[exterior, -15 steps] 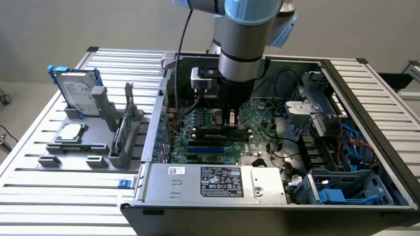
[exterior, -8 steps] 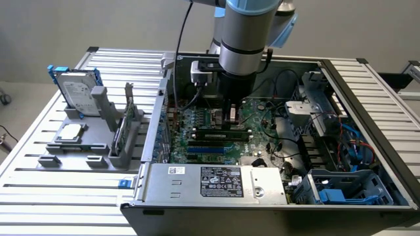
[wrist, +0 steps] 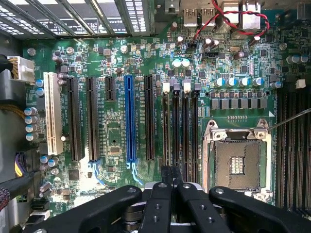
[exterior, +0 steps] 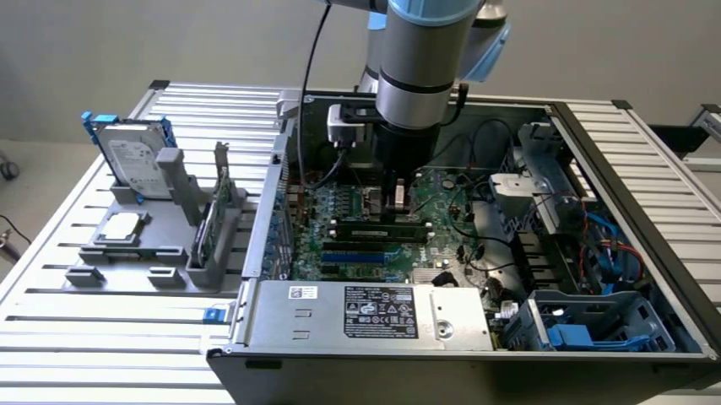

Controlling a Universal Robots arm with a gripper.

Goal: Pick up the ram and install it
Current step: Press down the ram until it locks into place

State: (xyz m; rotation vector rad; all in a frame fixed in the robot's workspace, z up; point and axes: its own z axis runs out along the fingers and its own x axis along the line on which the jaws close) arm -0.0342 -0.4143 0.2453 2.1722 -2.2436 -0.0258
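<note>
The ram (exterior: 381,229) is a long green stick with dark chips. It stands on edge in a black slot on the motherboard (exterior: 338,211) inside the open computer case. My gripper (exterior: 394,205) hangs straight down over its middle, with the tips at or just above its top edge. In the wrist view the gripper (wrist: 171,171) has its black fingers (wrist: 160,194) pressed together with no gap, above the row of memory slots (wrist: 187,126). I cannot tell whether the tips touch the stick.
A grey stand (exterior: 124,253) outside the case on the exterior view's left holds a hard drive (exterior: 130,156), a square silver chip (exterior: 121,226) and an upright green board (exterior: 208,224). The empty processor socket (wrist: 240,162), cables (exterior: 496,253) and case walls (exterior: 631,202) crowd the gripper.
</note>
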